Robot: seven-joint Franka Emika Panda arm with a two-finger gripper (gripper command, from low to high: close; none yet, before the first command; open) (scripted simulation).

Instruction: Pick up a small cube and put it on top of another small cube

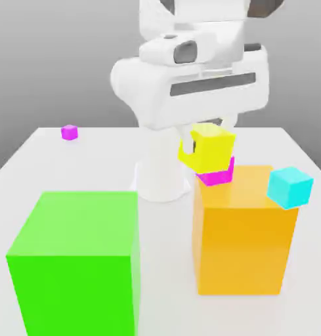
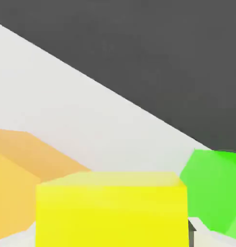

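My gripper [image 1: 212, 131] is closed on the small yellow cube [image 1: 211, 149], held just above the pink-magenta cube [image 1: 217, 173] so it can be lowered squarely onto it. The pink cube sits on top of the orange block [image 1: 241, 230], at its far edge. The yellow cube is plain, bright and slightly tilted; whether it touches the pink cube, I cannot tell.

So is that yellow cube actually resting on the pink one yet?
Cannot tell. In the exterior view the yellow cube overlaps the pink cube on the orange block, without plainly showing contact or gap.
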